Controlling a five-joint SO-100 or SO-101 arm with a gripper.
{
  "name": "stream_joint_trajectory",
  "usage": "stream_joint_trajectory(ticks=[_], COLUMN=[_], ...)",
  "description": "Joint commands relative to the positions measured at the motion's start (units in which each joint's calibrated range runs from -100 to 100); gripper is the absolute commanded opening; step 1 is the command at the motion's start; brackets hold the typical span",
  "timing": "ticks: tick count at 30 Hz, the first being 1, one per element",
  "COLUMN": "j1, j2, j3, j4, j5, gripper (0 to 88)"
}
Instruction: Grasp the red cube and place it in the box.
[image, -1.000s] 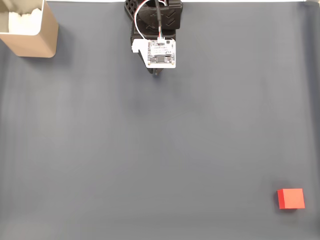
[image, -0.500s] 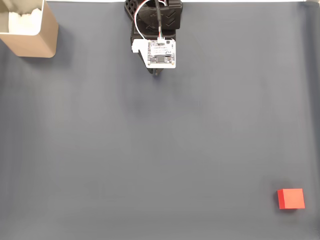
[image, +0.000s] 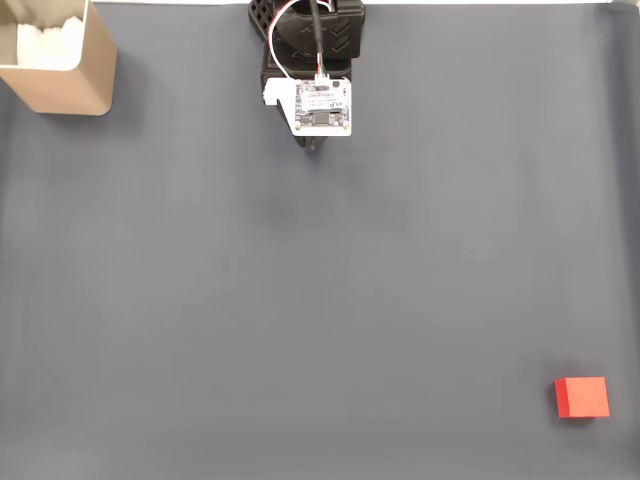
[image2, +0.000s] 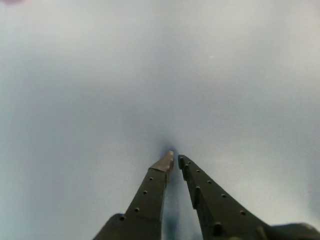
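Note:
In the fixed view the red cube (image: 582, 397) lies on the grey mat near the bottom right corner. The tan box (image: 58, 62) stands at the top left corner, with white padding inside. The arm sits folded at the top centre, its white camera board facing up, far from both cube and box. My gripper (image: 314, 146) peeks out just below that board. In the wrist view my gripper (image2: 174, 160) is shut, its dark fingertips nearly touching just above the bare mat, with nothing between them.
A plain grey mat (image: 300, 300) covers the whole work area between the arm, the box and the cube. Its top edge runs along the top of the fixed view beside the arm's base.

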Motion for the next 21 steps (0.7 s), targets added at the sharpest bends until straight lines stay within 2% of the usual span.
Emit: stream_joint_trajectory(ticks=[1, 21], j1=[0.31, 0.10], j2=[0.00, 0.00], j3=[0.81, 0.81], j4=[1.20, 1.20], j5=[0.24, 0.24], gripper=[0.7, 0.6])
